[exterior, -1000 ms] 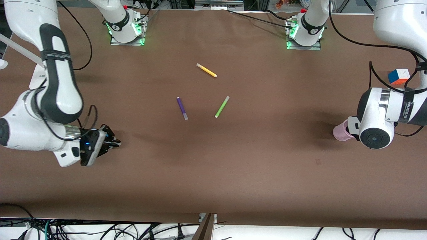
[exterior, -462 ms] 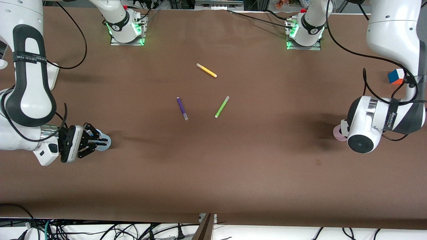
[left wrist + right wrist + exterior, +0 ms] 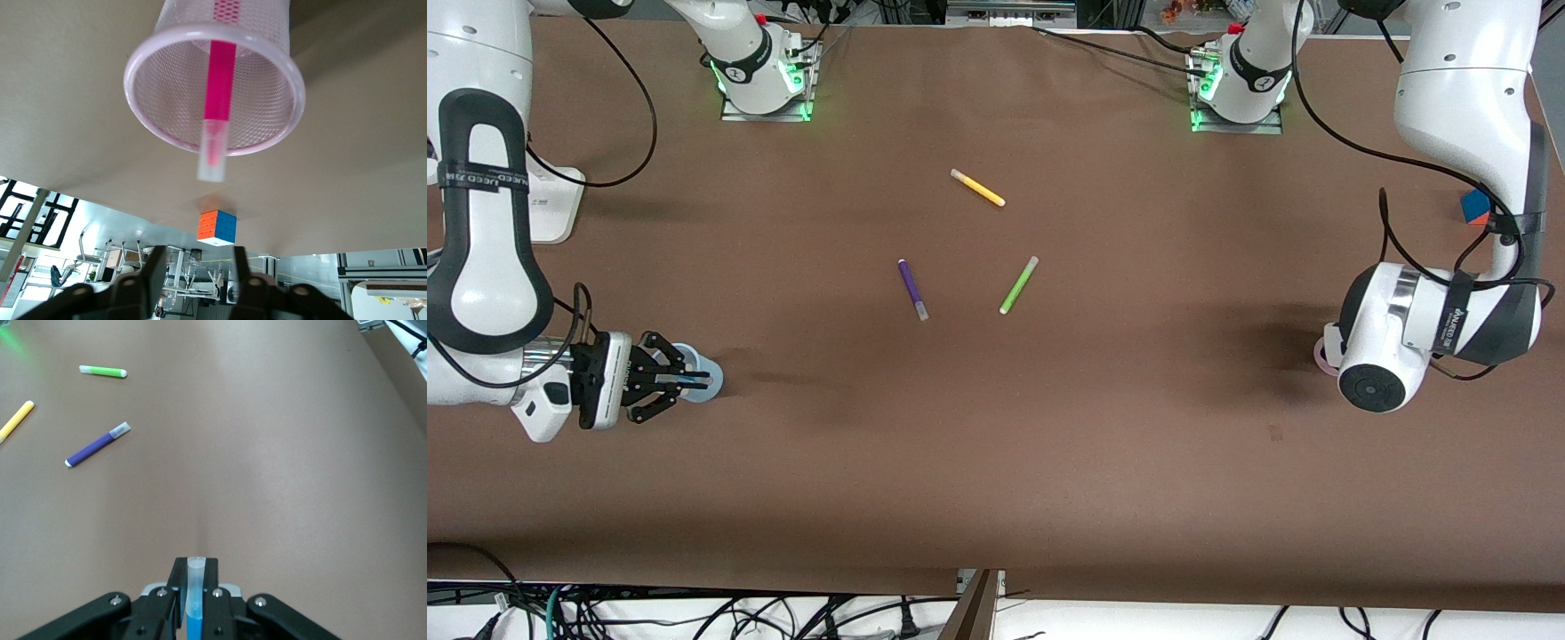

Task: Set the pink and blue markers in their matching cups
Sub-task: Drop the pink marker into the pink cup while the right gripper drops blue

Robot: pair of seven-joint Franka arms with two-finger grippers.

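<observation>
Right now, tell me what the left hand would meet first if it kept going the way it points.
The left hand points at the pink mesh cup, where the pink marker already stands, cap sticking out. It would likely meet that cap first, then the cup's rim; depth is hard to judge.

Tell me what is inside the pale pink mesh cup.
The pale pink mesh cup holds the magenta marker with the pale cap, which leans cap-end out over its rim. The marker's lower end and the cup's bottom are not visible. The left claw is open.
</observation>
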